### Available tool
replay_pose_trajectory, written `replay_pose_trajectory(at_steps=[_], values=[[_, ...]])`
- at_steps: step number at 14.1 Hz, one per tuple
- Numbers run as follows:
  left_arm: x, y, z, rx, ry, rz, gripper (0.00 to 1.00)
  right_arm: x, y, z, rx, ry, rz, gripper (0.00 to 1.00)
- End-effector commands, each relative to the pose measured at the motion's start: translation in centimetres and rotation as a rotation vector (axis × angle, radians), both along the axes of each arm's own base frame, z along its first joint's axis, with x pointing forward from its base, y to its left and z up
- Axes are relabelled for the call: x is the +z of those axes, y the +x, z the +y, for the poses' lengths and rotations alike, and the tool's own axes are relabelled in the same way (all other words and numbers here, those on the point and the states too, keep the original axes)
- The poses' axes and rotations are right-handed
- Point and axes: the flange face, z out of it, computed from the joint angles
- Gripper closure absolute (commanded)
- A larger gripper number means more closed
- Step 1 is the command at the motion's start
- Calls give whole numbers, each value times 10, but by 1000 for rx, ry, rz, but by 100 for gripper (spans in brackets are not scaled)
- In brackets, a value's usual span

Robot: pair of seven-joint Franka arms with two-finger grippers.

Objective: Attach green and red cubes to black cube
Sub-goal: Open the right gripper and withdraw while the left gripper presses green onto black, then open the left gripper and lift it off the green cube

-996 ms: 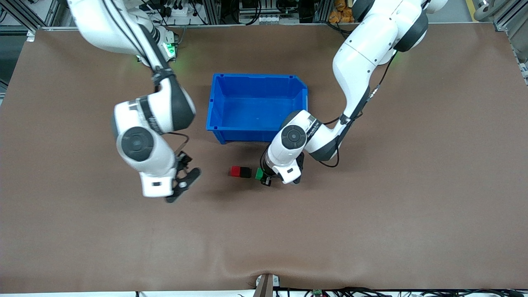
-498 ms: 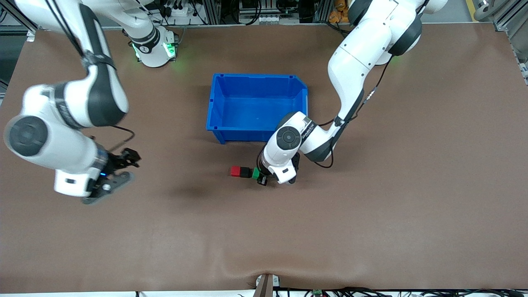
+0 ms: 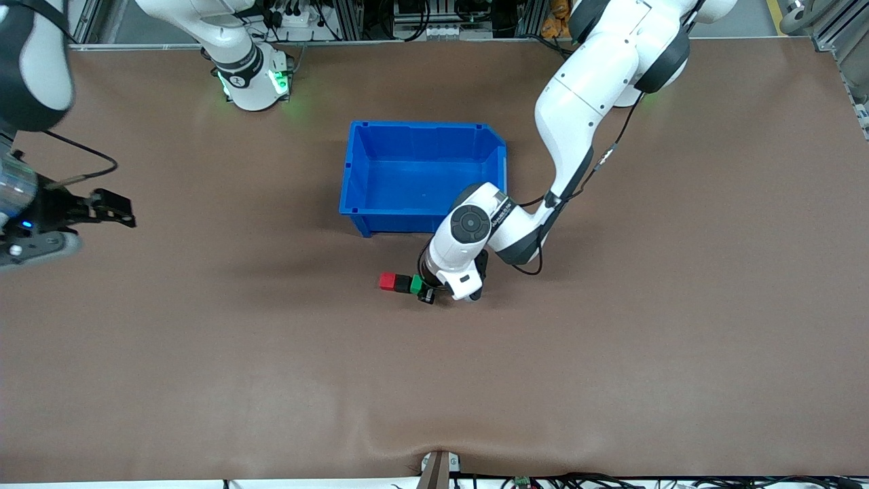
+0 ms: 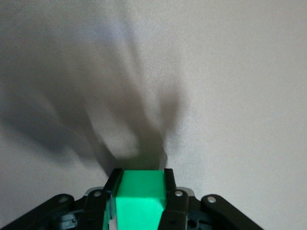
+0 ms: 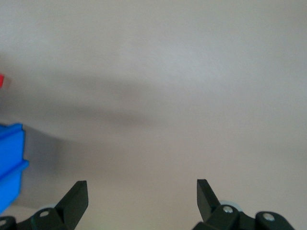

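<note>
The left gripper has brought the green cube, clamped between its fingers, up against the black cube, which already has the red cube on its other face. That looks like the last join. The right gripper, fingers spread and empty, has swung away to the table's edge. The blue bin sits just past the left gripper, out of the way.
</note>
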Motion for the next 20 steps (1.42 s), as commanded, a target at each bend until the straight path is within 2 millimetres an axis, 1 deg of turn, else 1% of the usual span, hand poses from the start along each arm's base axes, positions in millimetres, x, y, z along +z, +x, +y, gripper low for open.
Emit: replay_pose_trajectory(at_steps=[1,2,3,5,6,7,9,10,11,12,14,15,16,17,18,20], values=[[-12,1,-6,57,-14,5,100,16,-20,5,-159,-25,-6,0],[-12,2,-6,64,-23,-4,100,19,-29,3,-159,-20,-21,0],[-12,2,-5,68,-23,-4,100,24,-35,-1,-158,-20,-72,0],[-12,2,-5,69,-22,-2,100,21,-55,-9,-153,-29,-131,0],[-9,1,-5,63,-10,3,100,23,-61,-10,-153,-27,-135,0],[-6,1,-2,63,18,29,82,24,-61,-16,-165,-28,-135,0],[10,1,0,56,51,49,29,24,-63,-30,-190,-30,-127,0],[14,1,3,47,76,54,0,29,-64,-35,-203,-31,-120,0],[23,5,11,42,115,56,0,39,-65,-40,-226,-33,-121,0],[39,10,18,38,141,55,0,46,-65,-46,-239,-33,-127,0],[74,17,30,7,185,36,0,49,-67,-59,-261,-28,-130,0],[95,25,41,-32,209,11,0,48,-68,-63,-270,-20,-130,0],[115,38,59,-81,229,-21,0,48,-68,-65,-272,-15,-126,0],[140,46,75,-136,239,-44,0,50,-70,-62,-273,4,-124,0],[160,54,93,-197,256,-48,0,52,-72,-60,-281,47,-128,0],[198,61,125,-340,290,-46,0,56,-73,-54,-291,88,-126,0]])
